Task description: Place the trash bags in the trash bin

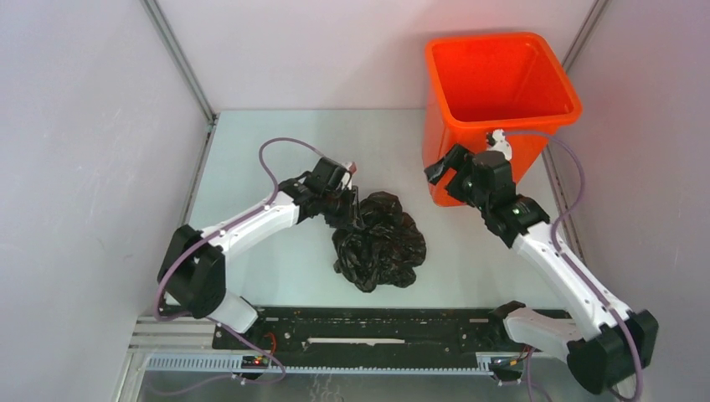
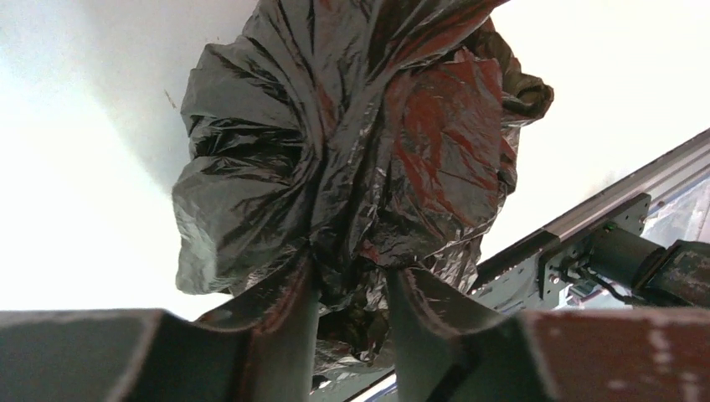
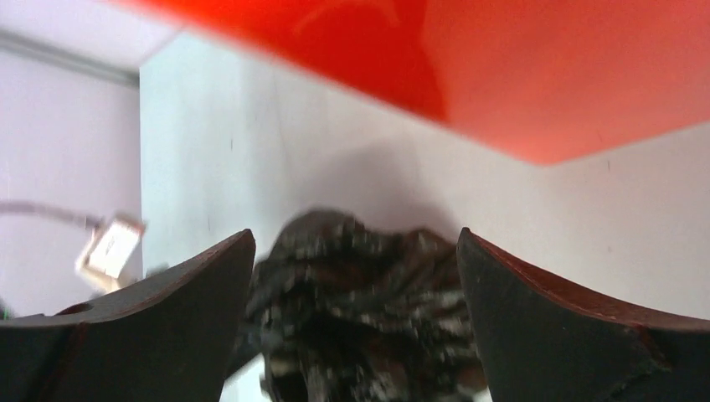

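Observation:
The trash bag (image 1: pixel 381 247) is a crumpled, glossy black heap on the white table, between the arms and near the centre. My left gripper (image 1: pixel 352 219) reaches down into the heap's upper-left edge. In the left wrist view its fingers (image 2: pixel 289 327) pinch a bunched fold of the bag (image 2: pixel 335 142), so the left gripper (image 2: pixel 352 272) is closing on it. The orange trash bin (image 1: pixel 502 117) stands upright at the back right. My right gripper (image 1: pixel 448 167) hovers open beside the bin's front wall. The right wrist view shows the right gripper (image 3: pixel 356 243) empty, with the bag (image 3: pixel 360 310) blurred beyond it and the bin (image 3: pixel 544 75) above.
White enclosure walls with metal corner posts (image 1: pixel 180 63) close in the table on the left, back and right. A black rail (image 1: pixel 368 327) carrying the arm bases runs along the near edge. A purple cable (image 1: pixel 280 146) loops above the left arm.

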You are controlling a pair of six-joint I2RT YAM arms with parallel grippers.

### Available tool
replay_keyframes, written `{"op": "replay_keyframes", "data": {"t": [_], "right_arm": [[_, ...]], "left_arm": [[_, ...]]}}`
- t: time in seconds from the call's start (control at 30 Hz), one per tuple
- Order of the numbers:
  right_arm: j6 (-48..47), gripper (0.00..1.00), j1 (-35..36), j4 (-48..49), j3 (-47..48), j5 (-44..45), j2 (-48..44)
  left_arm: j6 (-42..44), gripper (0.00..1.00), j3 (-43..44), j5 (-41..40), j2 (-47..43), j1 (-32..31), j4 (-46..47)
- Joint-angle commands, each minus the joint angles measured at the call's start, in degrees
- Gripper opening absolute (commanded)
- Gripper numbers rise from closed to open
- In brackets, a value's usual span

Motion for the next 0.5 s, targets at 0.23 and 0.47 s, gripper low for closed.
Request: {"op": "replay_keyframes", "data": {"t": [0.23,0.47], "right_arm": [[5.61,1.0,-6.59,18.66,-0.4,9.08,10.44],[3.01,1.0,-16.98,24.69,0.51,1.31,16.42]], "left_arm": [[-8.36,0.15,-9.19,1.1,-13.99,-0.12,4.24],[-12.3,0.0,-12.06,1.18,-20.03,-0.14,4.3]]}}
